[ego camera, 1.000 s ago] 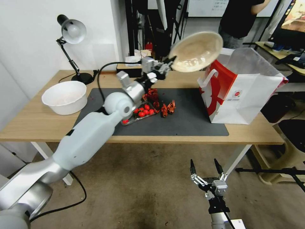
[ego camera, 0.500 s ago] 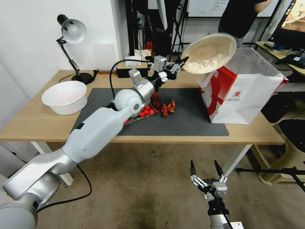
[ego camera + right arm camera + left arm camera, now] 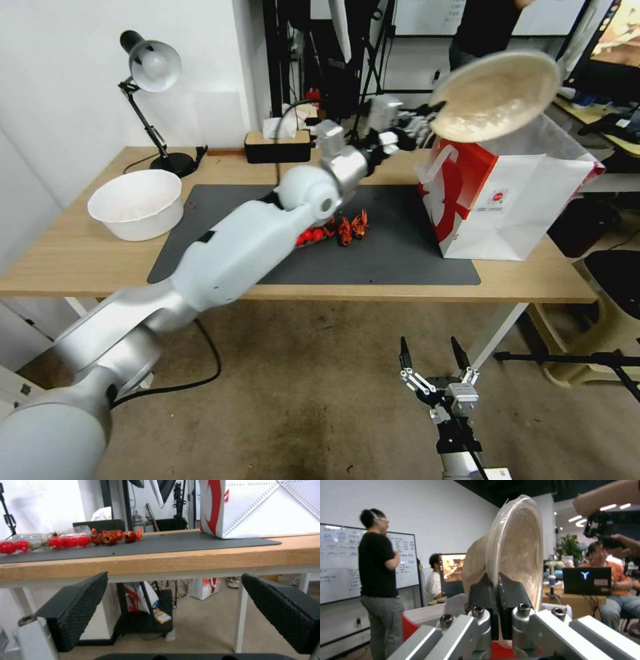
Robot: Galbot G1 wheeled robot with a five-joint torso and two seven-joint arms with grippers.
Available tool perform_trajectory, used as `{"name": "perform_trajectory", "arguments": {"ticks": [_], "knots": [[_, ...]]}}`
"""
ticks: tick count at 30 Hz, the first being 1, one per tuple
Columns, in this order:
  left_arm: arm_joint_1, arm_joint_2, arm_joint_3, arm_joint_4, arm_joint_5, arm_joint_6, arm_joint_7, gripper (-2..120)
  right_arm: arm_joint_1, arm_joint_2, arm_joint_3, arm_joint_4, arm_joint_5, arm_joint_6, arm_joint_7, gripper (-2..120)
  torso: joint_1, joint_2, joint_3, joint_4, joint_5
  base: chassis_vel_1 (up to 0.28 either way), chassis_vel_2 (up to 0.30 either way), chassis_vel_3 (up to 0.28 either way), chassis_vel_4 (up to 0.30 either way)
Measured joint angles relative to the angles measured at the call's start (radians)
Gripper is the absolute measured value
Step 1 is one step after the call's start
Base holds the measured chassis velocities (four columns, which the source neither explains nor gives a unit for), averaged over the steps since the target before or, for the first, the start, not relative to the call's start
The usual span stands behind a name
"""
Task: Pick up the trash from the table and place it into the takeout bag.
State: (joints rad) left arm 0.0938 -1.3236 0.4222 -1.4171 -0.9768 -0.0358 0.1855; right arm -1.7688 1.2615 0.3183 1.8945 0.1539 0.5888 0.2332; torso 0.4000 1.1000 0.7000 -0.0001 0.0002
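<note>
Light-wood table [image 3: 87,257] with dark grey mat [image 3: 400,247], office clutter behind. Nearest: right gripper [image 3: 432,360] parked low before table edge, below tabletop, fingers [image 3: 78,602] spread wide, nothing between. On mat: clear tray of red tomatoes [image 3: 65,540], red crayfish shells [image 3: 352,227] beside it. Large white bowl [image 3: 137,203] at table's left. Farther: left gripper [image 3: 427,123] stretched out over mat, pinching rim of beige bowl [image 3: 497,93], bowl tilted, in air above open top of takeout bag [image 3: 527,200] standing at mat's right end.
</note>
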Motion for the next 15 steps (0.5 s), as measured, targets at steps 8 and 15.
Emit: {"name": "perform_trajectory", "arguments": {"ticks": [8, 15], "knots": [[-0.084, -0.150, 0.073, 0.168, 0.229, -0.004, -0.009, 0, -0.003, 0.000, 0.006, -0.001, 0.003, 0.007, 0.001, 100, 0.000, 0.000, 0.000, 0.0000, 0.0000, 0.000, 0.000, 0.000, 0.000], [-0.115, -0.176, 0.107, 0.209, 0.329, -0.003, -0.052, 11, -0.001, -0.002, 0.006, -0.004, 0.008, 0.012, 0.001, 100, 0.000, 0.000, 0.000, 0.0001, -0.0002, 0.000, 0.000, 0.000, 0.000]]}}
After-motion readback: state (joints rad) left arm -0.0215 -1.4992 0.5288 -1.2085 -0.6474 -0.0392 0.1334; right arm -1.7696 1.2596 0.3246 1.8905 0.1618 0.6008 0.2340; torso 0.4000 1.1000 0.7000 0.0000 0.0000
